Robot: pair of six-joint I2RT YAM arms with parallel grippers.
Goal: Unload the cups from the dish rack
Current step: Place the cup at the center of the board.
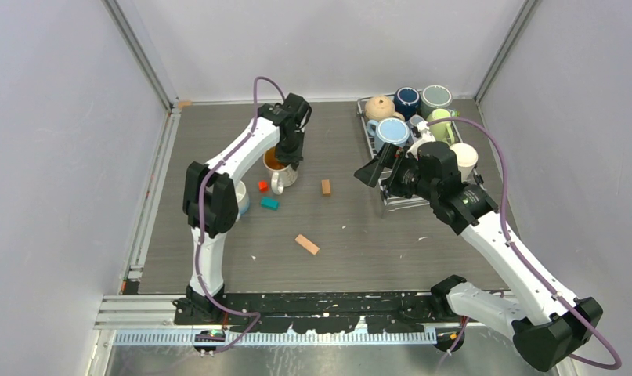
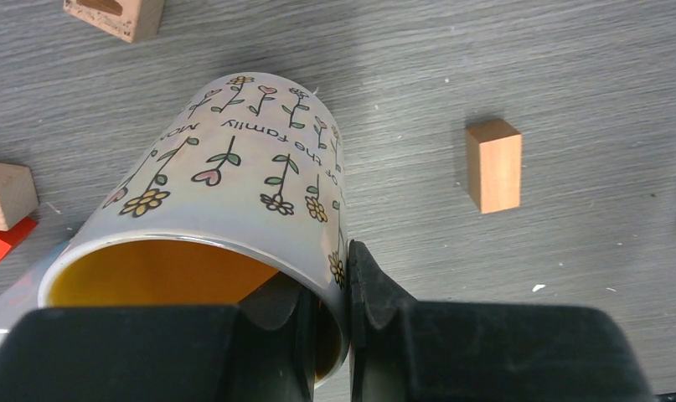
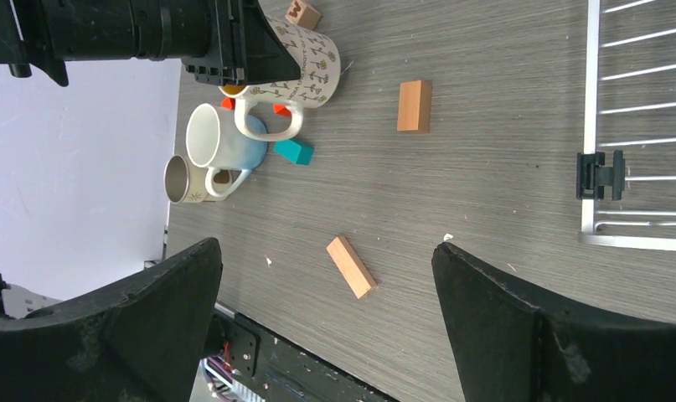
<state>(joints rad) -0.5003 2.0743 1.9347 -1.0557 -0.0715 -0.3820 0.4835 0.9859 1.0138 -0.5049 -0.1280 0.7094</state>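
Note:
The silver wire dish rack (image 1: 399, 202) stands at the back right and holds a tan teapot (image 1: 379, 107), a navy mug (image 1: 407, 98), a grey-green mug (image 1: 436, 98), a light blue mug (image 1: 392, 131), a lime green mug (image 1: 442, 124) and a white mug (image 1: 464, 159). My left gripper (image 2: 343, 310) is shut on the rim of the orange-lined flowered mug (image 2: 234, 193), one finger inside and one outside, at the table's middle left (image 1: 279, 168). My right gripper (image 3: 326, 335) is open and empty, beside the rack's left front edge (image 3: 602, 239).
A white-and-blue mug (image 3: 213, 138) and a small metallic mug (image 3: 182, 178) stand on the table left of the flowered mug. Wooden blocks (image 1: 326, 186) (image 1: 306, 244), a red block (image 1: 262, 186) and a teal block (image 1: 269, 204) lie nearby. Walls enclose the table.

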